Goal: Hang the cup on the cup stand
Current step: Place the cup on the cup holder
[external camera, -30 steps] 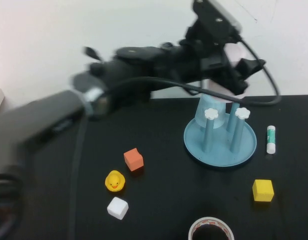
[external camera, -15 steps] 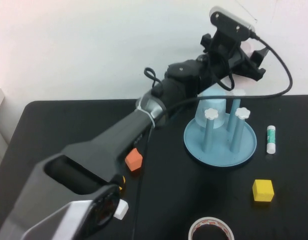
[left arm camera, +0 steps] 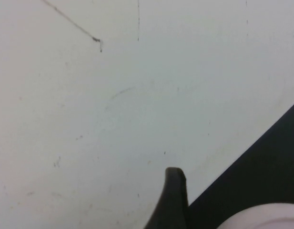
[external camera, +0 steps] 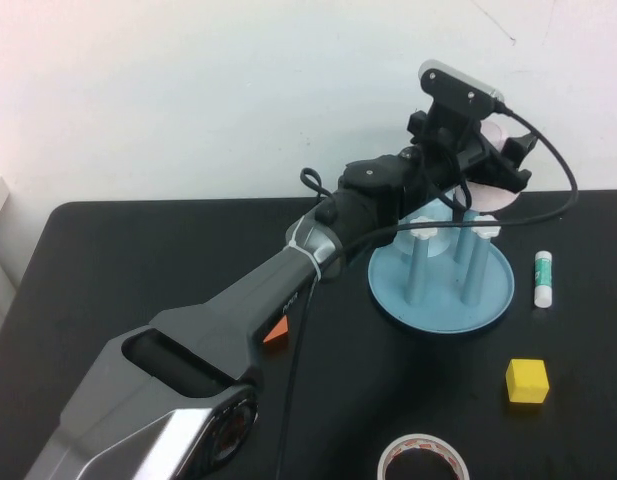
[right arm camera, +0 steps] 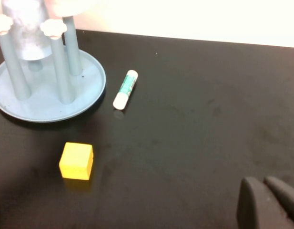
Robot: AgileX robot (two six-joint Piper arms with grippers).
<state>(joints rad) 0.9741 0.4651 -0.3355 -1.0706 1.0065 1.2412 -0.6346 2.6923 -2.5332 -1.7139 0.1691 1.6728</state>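
In the high view my left arm reaches across the table to the cup stand [external camera: 443,300], a round light blue tray with upright pegs capped in white. My left gripper [external camera: 493,160] hangs above the stand's far right side, shut on the pale pink cup [external camera: 500,192], which sits just over the peg tops. The left wrist view shows one dark finger [left arm camera: 173,200], and a curved piece of the cup [left arm camera: 266,217] against the black table. My right gripper [right arm camera: 268,191] is shut and empty, over the black table, to the right of the cup stand [right arm camera: 46,102].
A light blue cup [external camera: 433,212] sits upside down on a rear peg of the stand. A glue stick [external camera: 543,278] lies right of the stand, with a yellow cube [external camera: 527,381] and a tape roll [external camera: 423,458] nearer me. An orange cube [external camera: 278,333] peeks from under my left arm.
My left arm has swung right with the cup, settling from a blur to a hold over the stand. It now covers the duck and the white cube.
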